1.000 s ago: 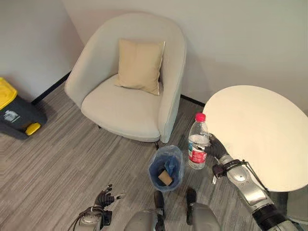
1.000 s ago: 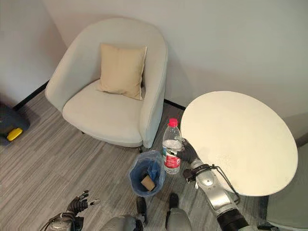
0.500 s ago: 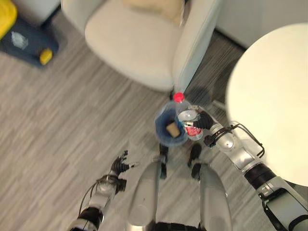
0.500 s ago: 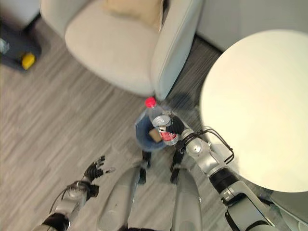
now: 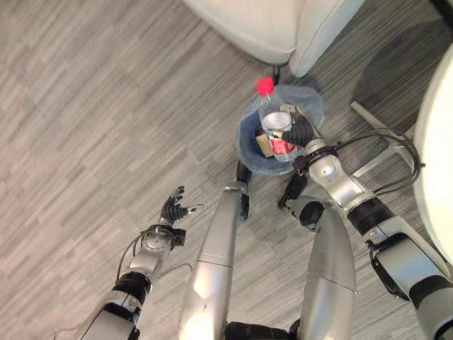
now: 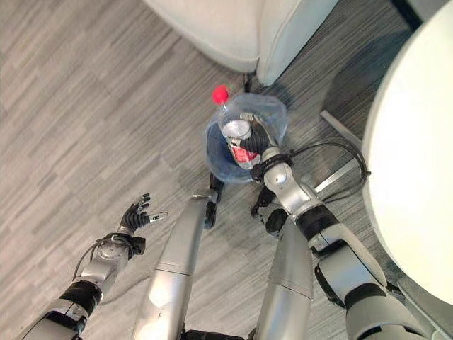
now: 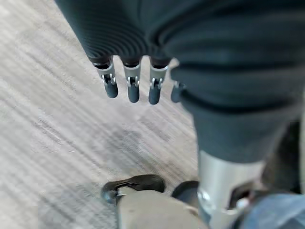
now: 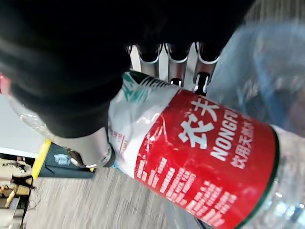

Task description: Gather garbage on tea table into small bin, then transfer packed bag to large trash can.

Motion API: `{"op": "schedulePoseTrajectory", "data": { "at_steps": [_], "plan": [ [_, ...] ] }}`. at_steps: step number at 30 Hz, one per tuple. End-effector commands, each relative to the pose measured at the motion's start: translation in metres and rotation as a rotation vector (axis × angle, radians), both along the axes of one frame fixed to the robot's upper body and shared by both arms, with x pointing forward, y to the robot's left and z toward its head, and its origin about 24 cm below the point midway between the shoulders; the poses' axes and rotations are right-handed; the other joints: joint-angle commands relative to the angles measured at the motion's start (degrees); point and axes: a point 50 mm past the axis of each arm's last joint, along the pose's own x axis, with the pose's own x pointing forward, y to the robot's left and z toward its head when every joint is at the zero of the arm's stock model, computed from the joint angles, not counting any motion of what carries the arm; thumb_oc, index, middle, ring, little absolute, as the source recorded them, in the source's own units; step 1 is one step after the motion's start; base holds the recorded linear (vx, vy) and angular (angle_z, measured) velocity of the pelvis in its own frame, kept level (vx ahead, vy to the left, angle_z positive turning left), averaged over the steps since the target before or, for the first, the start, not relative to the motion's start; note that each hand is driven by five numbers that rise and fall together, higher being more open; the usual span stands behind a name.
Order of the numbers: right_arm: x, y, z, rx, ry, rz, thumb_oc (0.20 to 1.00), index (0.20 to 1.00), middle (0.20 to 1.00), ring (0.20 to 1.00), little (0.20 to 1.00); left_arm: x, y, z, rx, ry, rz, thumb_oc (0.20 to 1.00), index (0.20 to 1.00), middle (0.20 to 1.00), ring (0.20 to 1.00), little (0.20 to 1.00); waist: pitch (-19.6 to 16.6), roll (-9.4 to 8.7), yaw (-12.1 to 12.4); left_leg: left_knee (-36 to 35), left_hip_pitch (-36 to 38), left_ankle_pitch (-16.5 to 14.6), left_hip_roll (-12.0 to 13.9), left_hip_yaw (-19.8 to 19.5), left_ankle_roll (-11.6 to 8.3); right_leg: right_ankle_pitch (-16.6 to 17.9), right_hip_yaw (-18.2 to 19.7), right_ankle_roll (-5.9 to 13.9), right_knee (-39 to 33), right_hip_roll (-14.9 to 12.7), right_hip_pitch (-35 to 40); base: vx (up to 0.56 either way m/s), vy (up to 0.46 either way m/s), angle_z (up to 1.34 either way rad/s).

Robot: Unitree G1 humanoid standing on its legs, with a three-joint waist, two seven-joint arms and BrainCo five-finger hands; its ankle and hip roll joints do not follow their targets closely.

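My right hand (image 5: 300, 131) is shut on a clear plastic bottle (image 5: 277, 129) with a red label and a red cap (image 5: 265, 86). The bottle is tilted over the mouth of the small bin (image 5: 249, 145), which is lined with a blue bag and holds a brown scrap (image 5: 262, 144). Up close, the red label (image 8: 200, 162) fills the right wrist view, with silver fingers (image 8: 183, 62) curled round the bottle and the blue bag (image 8: 267, 71) beyond. My left hand (image 5: 171, 209) hangs low at the lower left over the floor, its fingers (image 7: 131, 88) straight and holding nothing.
The base of a cream armchair (image 5: 283, 28) stands just beyond the bin. The round white tea table's edge (image 6: 410, 163) is at the right, with its metal leg (image 5: 371, 117) near the bin. Grey wood-pattern floor spreads to the left.
The camera has tipped further down, so the whole scene shifted up. My right hand has carried the bottle over the bin's mouth. The left hand stays open and low.
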Motion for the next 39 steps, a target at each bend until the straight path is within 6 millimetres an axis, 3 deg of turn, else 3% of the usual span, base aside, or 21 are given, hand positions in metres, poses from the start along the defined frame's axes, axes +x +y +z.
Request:
{"op": "schedulePoseTrajectory", "data": {
  "at_steps": [1, 6, 7, 8, 13, 17, 18, 20, 26, 33, 35, 36, 37, 39],
  "plan": [
    [-0.005, 0.000, -0.016, 0.077, 0.025, -0.001, 0.200, 0.200, 0.200, 0.200, 0.200, -0.022, -0.005, -0.018, -0.034, 0.047, -0.011, 1.000, 1.000, 1.000, 1.000, 1.000, -7.03, 2.77, -0.08, -3.46, 0.79, -2.51, -1.70, -2.30, -1.62, -0.82, 5.36, 6.75, -6.58, -2.29, 0.73, 0.03, 0.024, 0.18],
    [0.004, -0.014, -0.025, 0.017, 0.068, -0.083, 0.200, 0.200, 0.200, 0.200, 0.200, -0.023, -0.012, -0.019, -0.027, 0.052, -0.053, 1.000, 1.000, 1.000, 1.000, 1.000, -9.50, 3.98, 1.38, -3.55, -2.98, -1.58, -3.03, -3.45, -1.64, -1.07, 5.74, 6.84, -4.91, -3.86, -2.95, 0.02, 0.007, 0.24],
    [0.005, -0.016, -0.027, 0.016, 0.079, -0.094, 0.573, 0.573, 0.573, 0.573, 0.573, -0.023, -0.013, -0.021, -0.028, 0.056, -0.054, 1.000, 1.000, 1.000, 1.000, 1.000, -9.90, 4.03, 1.46, -3.52, -3.42, -1.47, -3.13, -3.60, -1.68, -1.07, 5.83, 6.85, -4.72, -3.91, -3.44, 0.02, 0.001, 0.14],
    [0.006, -0.018, -0.028, 0.009, 0.083, -0.108, 1.000, 1.000, 1.000, 1.000, 1.000, -0.025, -0.014, -0.022, -0.029, 0.062, -0.056, 1.000, 1.000, 1.000, 1.000, 1.000, -10.14, 4.01, 1.55, -3.47, -3.74, -1.37, -3.20, -3.73, -1.71, -1.02, 5.97, 6.79, -4.48, -3.87, -3.75, 0.02, 0.000, 0.13],
    [0.005, -0.024, -0.036, -0.032, 0.101, -0.137, 1.000, 1.000, 1.000, 1.000, 1.000, -0.025, -0.017, -0.022, -0.033, 0.058, -0.060, 1.000, 1.000, 1.000, 1.000, 1.000, -10.84, 3.53, 1.38, -3.55, -4.18, -1.11, -3.02, -3.72, -1.99, -0.93, 6.40, 6.84, -3.96, -3.70, -4.49, 0.01, -0.009, 0.10],
    [-0.002, -0.026, -0.041, -0.263, 0.047, -0.114, 1.000, 1.000, 1.000, 1.000, 1.000, -0.026, -0.009, -0.021, -0.018, 0.054, -0.034, 1.000, 1.000, 1.000, 1.000, 1.000, -11.04, 1.54, -0.08, -6.81, -2.02, -0.88, -1.30, -3.25, -2.55, -0.22, 6.04, 7.43, -7.03, -2.26, -2.75, 0.00, -0.047, -0.11],
    [-0.002, -0.026, -0.041, -0.264, 0.047, -0.114, 1.000, 1.000, 1.000, 1.000, 1.000, -0.026, -0.009, -0.021, -0.019, 0.054, -0.034, 1.000, 1.000, 1.000, 1.000, 1.000, -11.00, 1.57, -0.08, -6.93, -1.88, -0.83, -1.28, -3.26, -2.55, -0.17, 6.01, 7.43, -7.15, -2.23, -2.60, -0.02, -0.023, -0.22],
    [-0.008, -0.025, -0.043, -0.467, -0.020, -0.083, 1.000, 1.000, 1.000, 1.000, 1.000, -0.027, -0.006, -0.020, -0.003, 0.043, -0.030, 1.000, 1.000, 1.000, 1.000, 1.000, -10.95, 0.95, -1.10, -8.72, -0.58, -0.75, -0.51, -3.08, -2.64, 0.43, 5.57, 8.20, -9.12, -1.33, -1.60, -0.01, -0.038, -0.15],
    [-0.005, -0.020, -0.058, -0.777, -0.024, -0.063, 1.000, 1.000, 1.000, 1.000, 1.000, -0.025, -0.003, -0.020, 0.034, 0.044, -0.040, 1.000, 1.000, 1.000, 1.000, 1.000, -10.47, 0.89, -0.92, -9.19, -0.01, -1.14, -0.26, -3.21, -2.51, -0.30, 4.63, 8.70, -9.59, -1.34, -0.78, 0.03, -0.039, -0.06],
    [0.012, -0.051, -0.061, -1.036, 0.031, -0.227, 1.000, 1.000, 1.000, 1.000, 1.000, -0.018, -0.003, -0.006, 0.026, -0.018, -0.045, 1.000, 1.000, 1.000, 1.000, 1.000, -8.29, 1.92, 0.03, -4.19, -4.81, -1.94, -2.25, -4.15, -2.47, -2.93, 5.64, 7.50, -4.16, -2.94, -5.02, 0.05, -0.040, 0.14],
    [0.011, -0.071, -0.073, -1.116, 0.135, -0.278, 1.000, 1.000, 1.000, 1.000, 1.000, -0.015, -0.005, -0.001, 0.025, -0.036, -0.059, 1.000, 1.000, 1.000, 1.000, 1.000, -7.47, 2.28, 0.31, -2.97, -6.66, -1.90, -2.82, -4.31, -2.65, -3.55, 6.02, 7.05, -2.45, -3.31, -6.88, 0.03, -0.069, 0.18],
    [0.005, -0.085, -0.092, -1.158, 0.244, -0.305, 0.903, 0.903, 0.903, 0.903, 0.903, -0.012, -0.011, 0.001, 0.035, -0.047, -0.086, 1.000, 1.000, 1.000, 1.000, 1.000, -6.84, 2.53, 0.67, -2.24, -7.97, -1.59, -3.33, -4.23, -2.86, -3.61, 6.12, 6.58, -1.50, -3.19, -8.01, 0.01, -0.087, 0.14],
    [0.003, -0.087, -0.095, -1.132, 0.262, -0.307, 0.200, 0.200, 0.200, 0.200, 0.200, -0.011, -0.013, 0.002, 0.030, -0.053, -0.093, 1.000, 1.000, 1.000, 1.000, 1.000, -6.73, 2.64, 0.68, -2.56, -8.00, -1.27, -3.40, -4.30, -2.95, -3.52, 6.05, 6.54, -1.54, -3.08, -8.03, -0.02, -0.073, 0.09],
    [0.003, -0.088, -0.093, -1.094, 0.255, -0.313, 0.200, 0.200, 0.200, 0.200, 0.200, -0.008, -0.016, 0.004, 0.027, -0.061, -0.099, 1.000, 1.000, 1.000, 1.000, 1.000, -6.58, 2.56, 0.51, -3.39, -7.47, -0.93, -3.22, -4.09, -3.06, -3.03, 6.02, 6.64, -2.15, -2.61, -7.71, -0.06, -0.005, 0.08]
  ]
}}
